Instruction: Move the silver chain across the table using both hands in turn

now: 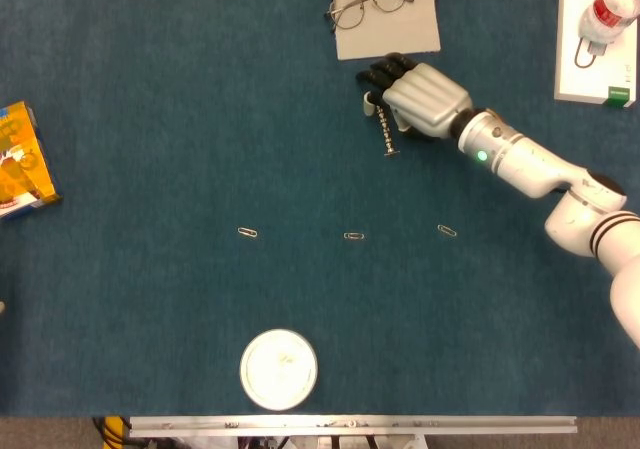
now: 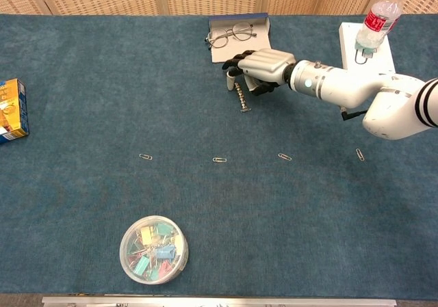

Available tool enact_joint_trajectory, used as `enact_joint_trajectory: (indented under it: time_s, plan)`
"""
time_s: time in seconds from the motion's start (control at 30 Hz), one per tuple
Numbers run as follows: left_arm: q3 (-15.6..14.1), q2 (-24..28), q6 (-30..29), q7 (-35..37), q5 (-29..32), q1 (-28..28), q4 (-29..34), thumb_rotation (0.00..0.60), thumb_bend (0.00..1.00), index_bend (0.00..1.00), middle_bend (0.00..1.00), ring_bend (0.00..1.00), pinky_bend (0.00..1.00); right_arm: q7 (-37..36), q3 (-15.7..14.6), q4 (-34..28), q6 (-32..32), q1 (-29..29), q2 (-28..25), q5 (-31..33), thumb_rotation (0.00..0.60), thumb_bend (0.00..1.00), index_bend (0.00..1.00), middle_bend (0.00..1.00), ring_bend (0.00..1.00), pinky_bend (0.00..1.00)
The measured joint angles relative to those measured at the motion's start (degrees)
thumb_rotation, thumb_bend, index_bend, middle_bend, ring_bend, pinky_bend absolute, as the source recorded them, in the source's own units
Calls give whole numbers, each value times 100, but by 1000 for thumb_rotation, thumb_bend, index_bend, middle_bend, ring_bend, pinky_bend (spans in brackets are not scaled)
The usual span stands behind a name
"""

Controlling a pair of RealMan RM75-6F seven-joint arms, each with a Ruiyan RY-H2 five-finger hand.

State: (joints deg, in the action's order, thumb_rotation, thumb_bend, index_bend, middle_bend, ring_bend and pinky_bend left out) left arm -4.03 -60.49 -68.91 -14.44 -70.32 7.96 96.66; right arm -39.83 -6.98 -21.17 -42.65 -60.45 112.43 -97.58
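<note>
The silver chain (image 1: 387, 135) (image 2: 241, 99) lies straight on the blue table cloth, at the far middle of the table. My right hand (image 1: 420, 96) (image 2: 262, 65) hovers palm-down over its upper end. The curled dark fingertips come down around that end and the thumb stands just left of it. The hand hides the contact, so I cannot tell whether the chain is pinched. The chain's lower end rests flat on the cloth. Neither view shows my left hand.
Glasses (image 1: 368, 1) (image 2: 229, 33) lie on a grey case just behind the hand. A water bottle (image 1: 610, 9) (image 2: 380, 14) stands on a white box at far right. Paper clips (image 1: 353, 236) lie in a row mid-table. A round clip tub (image 1: 279, 369) (image 2: 154, 249) sits near front; an orange box (image 1: 20, 164) at left.
</note>
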Motion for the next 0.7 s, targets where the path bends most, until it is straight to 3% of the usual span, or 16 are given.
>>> enact_joint_trajectory:
  time_s: [0.4, 0.7]
  plan:
    - [10, -16, 49, -85, -59, 37, 66, 600, 104, 251, 0, 0, 0, 64, -93, -94, -195, 274, -300, 16, 600, 1000, 360, 95, 0, 41]
    - [8, -24, 30, -243, -118, 61, 179, 600, 104, 253, 0, 0, 0, 337, -82, -642, -568, 568, -801, 84, 600, 1000, 360, 96, 0, 41]
